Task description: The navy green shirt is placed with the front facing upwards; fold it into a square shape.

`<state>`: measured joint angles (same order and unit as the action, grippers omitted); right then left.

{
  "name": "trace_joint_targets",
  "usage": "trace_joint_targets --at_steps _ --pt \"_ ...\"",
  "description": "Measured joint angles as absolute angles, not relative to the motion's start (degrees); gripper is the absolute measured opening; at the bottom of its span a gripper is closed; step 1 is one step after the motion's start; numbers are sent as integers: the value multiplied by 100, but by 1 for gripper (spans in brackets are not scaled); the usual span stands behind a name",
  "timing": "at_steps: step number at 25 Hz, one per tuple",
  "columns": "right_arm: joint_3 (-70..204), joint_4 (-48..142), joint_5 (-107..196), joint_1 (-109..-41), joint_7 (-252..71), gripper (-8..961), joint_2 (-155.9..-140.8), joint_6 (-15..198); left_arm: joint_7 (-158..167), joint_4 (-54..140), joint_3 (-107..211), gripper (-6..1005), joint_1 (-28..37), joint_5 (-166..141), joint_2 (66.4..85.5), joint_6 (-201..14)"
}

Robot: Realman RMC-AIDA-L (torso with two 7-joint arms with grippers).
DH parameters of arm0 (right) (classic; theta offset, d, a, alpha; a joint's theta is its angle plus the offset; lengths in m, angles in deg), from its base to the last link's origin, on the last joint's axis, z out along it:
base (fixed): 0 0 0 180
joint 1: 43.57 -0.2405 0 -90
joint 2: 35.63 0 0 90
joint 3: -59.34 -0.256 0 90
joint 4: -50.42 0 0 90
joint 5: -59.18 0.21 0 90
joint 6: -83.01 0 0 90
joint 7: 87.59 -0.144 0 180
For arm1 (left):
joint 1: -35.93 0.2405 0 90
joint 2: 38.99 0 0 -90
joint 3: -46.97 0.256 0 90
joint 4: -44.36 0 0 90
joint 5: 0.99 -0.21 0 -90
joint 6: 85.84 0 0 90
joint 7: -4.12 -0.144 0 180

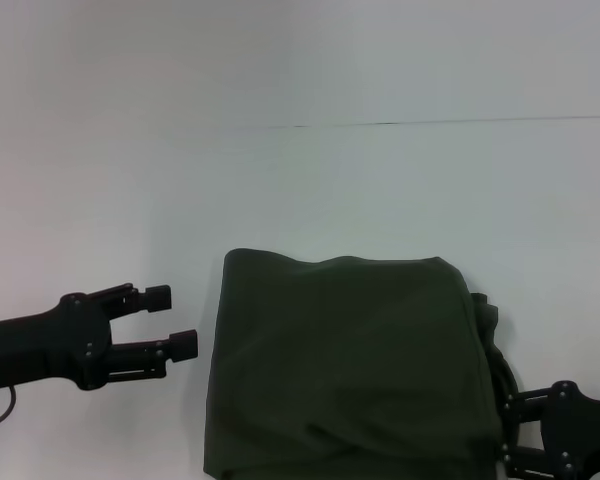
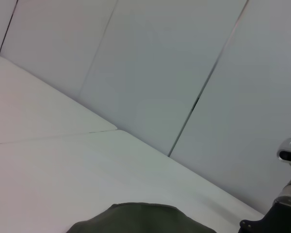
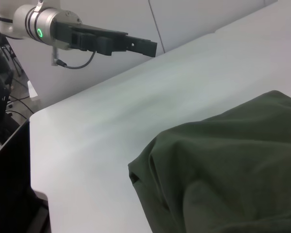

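The left arm reaches in horizontally from the left edge of the scene. Its left claw point(image 1: 175, 320) points right, fingers spread with a clear gap between them, hovering just left of the shirt point(image 1: 345, 365) and not touching it. In the right wrist view the same claw point(image 3: 140, 47) hangs above the surface point(image 3: 102, 116).

The right arm enters at the near right corner. Its right claw point(image 1: 505, 435) sits against the shirt's near right edge; whether its fingers are spread or pressed together cannot be told.

The shirt lies on the white, smooth surface point(image 1: 310, 190), near centre. It is dark olive cloth, matte and soft, folded into a roughly square bundle with rounded far corners, shallow wrinkles and plain fabric uppermost.
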<state>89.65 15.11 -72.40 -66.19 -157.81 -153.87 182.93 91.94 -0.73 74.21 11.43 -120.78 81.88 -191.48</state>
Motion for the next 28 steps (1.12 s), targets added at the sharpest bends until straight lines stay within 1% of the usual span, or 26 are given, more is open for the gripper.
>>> trace_joint_targets --at_steps 2,9,19,23,28 --pt "8966 1513 -7240 -6631 -15785 393 -15387 18293 9193 -73 7421 881 1135 -12078 8183 -19148" --pt "8983 1518 -7397 -6685 -15851 246 -15377 18297 9186 -73 7421 881 1114 -12078 8168 -19142" --pt "8943 1491 -7458 -6695 -15955 31 -15217 18441 9183 -66 7422 880 1114 -12071 8190 -19134" --pt "8940 1484 -7454 -6686 -15954 30 -15135 18704 9183 -64 7422 879 1114 -12058 8193 -19130" --pt "8978 1495 -7645 -6635 -15904 31 -15110 18679 9183 -64 7422 879 1114 -12052 8194 -19116"
